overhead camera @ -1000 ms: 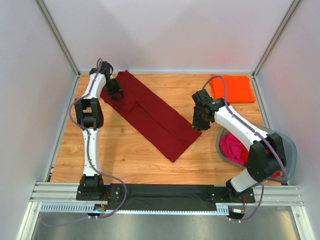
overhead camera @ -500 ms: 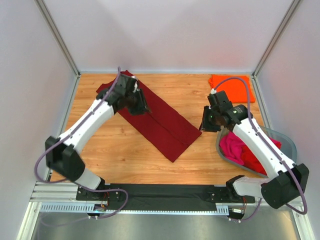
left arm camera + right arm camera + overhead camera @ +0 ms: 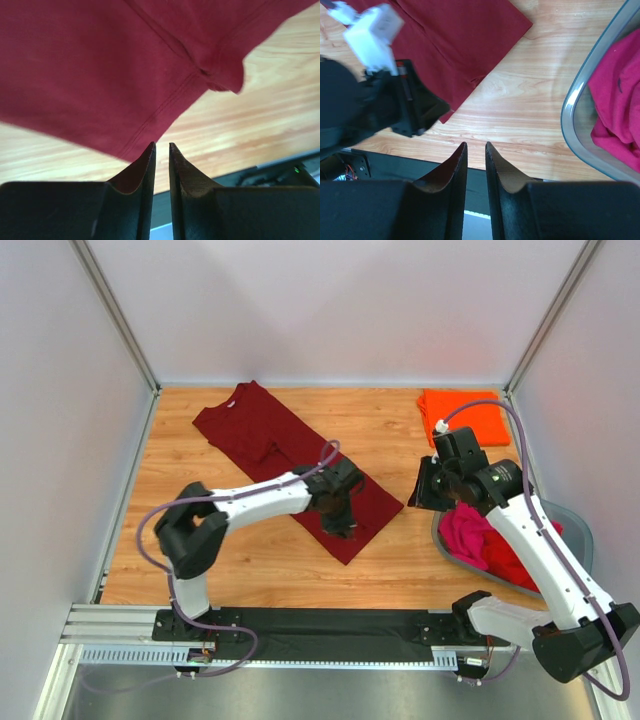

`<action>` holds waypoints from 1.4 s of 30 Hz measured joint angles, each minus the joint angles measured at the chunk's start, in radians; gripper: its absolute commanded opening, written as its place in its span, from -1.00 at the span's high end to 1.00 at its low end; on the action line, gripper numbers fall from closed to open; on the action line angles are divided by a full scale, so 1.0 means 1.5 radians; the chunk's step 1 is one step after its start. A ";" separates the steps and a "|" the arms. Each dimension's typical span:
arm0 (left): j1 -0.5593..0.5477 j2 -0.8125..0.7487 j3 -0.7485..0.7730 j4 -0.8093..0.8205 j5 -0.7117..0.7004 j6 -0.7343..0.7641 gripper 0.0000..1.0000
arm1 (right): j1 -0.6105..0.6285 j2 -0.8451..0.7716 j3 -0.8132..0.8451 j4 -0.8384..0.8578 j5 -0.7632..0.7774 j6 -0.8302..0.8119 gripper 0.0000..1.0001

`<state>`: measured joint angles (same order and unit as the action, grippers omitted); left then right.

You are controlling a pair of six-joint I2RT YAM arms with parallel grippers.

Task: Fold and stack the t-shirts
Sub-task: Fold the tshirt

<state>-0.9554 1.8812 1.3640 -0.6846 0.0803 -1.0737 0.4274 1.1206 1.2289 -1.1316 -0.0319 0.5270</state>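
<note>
**A:** So what are we seeing change here?

**B:** The left gripper (image 3: 342,520) is the big one. A second ago it was up at the collar end, upper left of the top view. Now it's swung all the way down to the lower-right hem corner of the maroon shirt (image 3: 265,435). Meanwhile the right gripper (image 3: 422,490) has risen and is hanging right of centre, near the tub (image 3: 578,530).

**A:** Are they holding anything?

**B:** We're not seeing it. In the left wrist view the fingers are sitting almost together with only a slit between them. The hem is lying just past the tips, not in them. The right one is looking the same, pinched near-together over bare table (image 3: 540,100) with nothing in it.

**A:** And for the task?

**B:** We're guessing the long side folds are done, since the shirt is lying as a narrow diagonal strip from upper left to centre. The hem-to-collar fold is probably coming next. After that it's likely going on the orange shirt (image 3: 465,418), which is lying folded at the upper right. The pink shirt (image 3: 465,535) is waiting in the tub.

**A:** Any labels?

**B:** We're finding no readable writing anywhere, not even on the white plug (image 3: 372,27).
</note>
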 measured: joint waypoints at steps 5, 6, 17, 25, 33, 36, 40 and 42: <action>-0.033 0.068 0.020 -0.011 0.012 -0.037 0.56 | 0.000 -0.003 -0.004 -0.005 -0.003 0.001 0.56; -0.035 0.069 0.020 -0.018 0.013 -0.047 0.56 | 0.000 -0.004 -0.007 -0.005 -0.003 0.001 0.56; -0.053 -0.053 -0.162 -0.096 0.015 -0.153 0.54 | 0.000 -0.004 -0.027 -0.003 -0.010 0.001 0.56; -0.069 -0.260 -0.225 -0.144 -0.012 -0.201 0.30 | 0.000 0.012 -0.043 0.010 -0.029 0.005 0.54; -0.046 -0.200 -0.164 -0.109 -0.022 -0.184 0.08 | 0.000 0.022 -0.043 0.020 -0.043 0.005 0.53; -0.039 -0.166 -0.164 -0.092 -0.022 -0.181 0.00 | 0.000 0.019 -0.044 0.020 -0.045 0.006 0.53; -0.036 -0.163 -0.197 -0.057 -0.014 -0.189 -0.02 | 0.000 0.012 -0.044 0.020 -0.045 0.008 0.53; -0.033 -0.158 -0.212 -0.042 -0.009 -0.193 -0.03 | 0.000 0.008 -0.046 0.021 -0.045 0.010 0.53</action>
<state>-1.0050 1.6444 1.0466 -0.7475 0.0662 -1.3632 0.4274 1.1332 1.1599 -1.1007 -0.0994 0.5415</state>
